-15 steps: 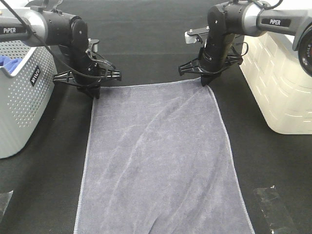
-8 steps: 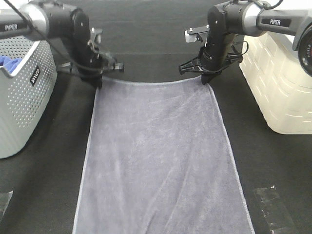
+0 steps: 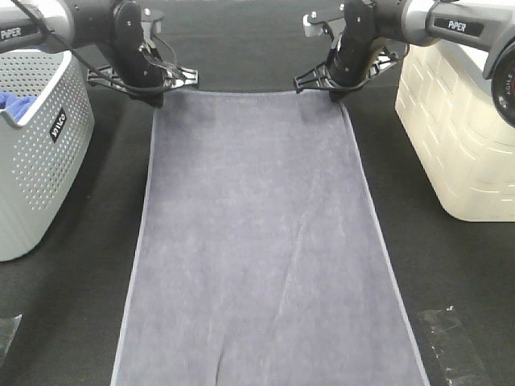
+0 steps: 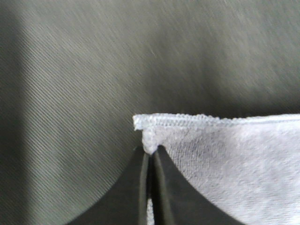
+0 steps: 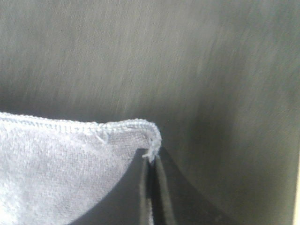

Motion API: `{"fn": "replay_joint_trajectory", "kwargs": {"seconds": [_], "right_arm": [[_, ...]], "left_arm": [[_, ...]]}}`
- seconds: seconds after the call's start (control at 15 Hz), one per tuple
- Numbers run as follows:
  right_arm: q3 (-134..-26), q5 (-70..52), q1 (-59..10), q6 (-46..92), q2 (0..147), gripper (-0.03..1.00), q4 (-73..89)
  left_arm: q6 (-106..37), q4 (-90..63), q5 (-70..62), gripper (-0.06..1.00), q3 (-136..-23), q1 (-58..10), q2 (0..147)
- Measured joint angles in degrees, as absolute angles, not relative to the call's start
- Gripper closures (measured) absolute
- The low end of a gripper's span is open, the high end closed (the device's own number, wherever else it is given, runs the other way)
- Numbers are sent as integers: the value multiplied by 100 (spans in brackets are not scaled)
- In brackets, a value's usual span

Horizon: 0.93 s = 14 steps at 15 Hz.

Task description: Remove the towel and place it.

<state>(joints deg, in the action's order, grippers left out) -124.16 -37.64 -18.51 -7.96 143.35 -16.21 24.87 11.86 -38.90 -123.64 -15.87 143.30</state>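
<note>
While left gripper (image 4: 150, 152) pinches the towel (image 3: 257, 241) corner nearer the basket (image 3: 40, 161) and right gripper (image 5: 151, 159) the farther 1, both fully closed, towel lies spread beside basket. Recommend moving both together, hem taut.

We are seeing the towel (image 3: 257, 241) as matt, fuzzy terry cloth with a stitched hem, the bench (image 3: 459, 273) wearing a dark, finely ribbed matt fabric, and the perforated grey basket (image 3: 32, 161) looking like smooth plastic.

Test lab: black-draped table (image 3: 72, 322), grey basket (image 3: 32, 169), white bin (image 3: 459, 137).
</note>
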Motion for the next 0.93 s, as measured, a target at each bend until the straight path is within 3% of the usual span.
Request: {"fn": "replay_joint_trajectory", "kwargs": {"seconds": [0.33,0.93], "right_arm": [[-12416,-3031,-1851,-1043,14559,97,-2051],[-12416,-1387,-1461,-1570,14691,97,-2836]], "left_arm": [[2532,1261,-3019,94,-12370,-1387,14536],[2269,1444,-275,94,-12462,-1255,15017]]}}
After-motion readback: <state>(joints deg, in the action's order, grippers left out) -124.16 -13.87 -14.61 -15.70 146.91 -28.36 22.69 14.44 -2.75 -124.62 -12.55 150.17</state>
